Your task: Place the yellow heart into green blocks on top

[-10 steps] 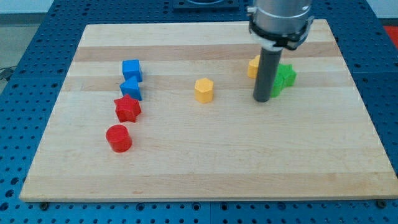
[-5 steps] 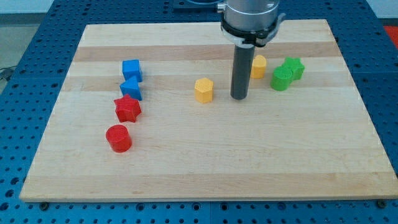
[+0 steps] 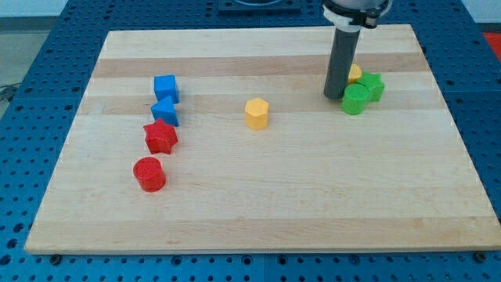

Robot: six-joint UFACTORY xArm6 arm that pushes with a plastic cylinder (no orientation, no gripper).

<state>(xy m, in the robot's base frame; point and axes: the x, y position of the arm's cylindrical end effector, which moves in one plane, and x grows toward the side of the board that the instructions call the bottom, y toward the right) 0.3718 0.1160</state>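
A wooden table top (image 3: 258, 196) is seen from above its near edge, set on a blue perforated base. Near the far right corner, a dark vertical rod comes down from the top of the view; the tip (image 3: 335, 96) rests on the board. There is no gripper and nothing is held; the rod can only push.

Just right of the rod, a small yellow block (image 3: 355, 72) is mostly hidden behind it, so its shape cannot be confirmed; it is judged to be the yellow heart. It sits touching or almost touching two green blocks: a green cylinder (image 3: 355, 99) beside the tip, and a green star-like block (image 3: 371, 85) behind that.

Near the board's middle lies a yellow hexagonal block (image 3: 257, 113). Toward the left edge, a blue cube, a blue triangular block, a red star (image 3: 160, 137) and a red cylinder (image 3: 149, 173) form a loose line.

The risk is judged as follows: the tip is so close to the green cylinder that it could be struck, scattering the green pair. An off-centre push could also slip the yellow piece past them toward the far edge.
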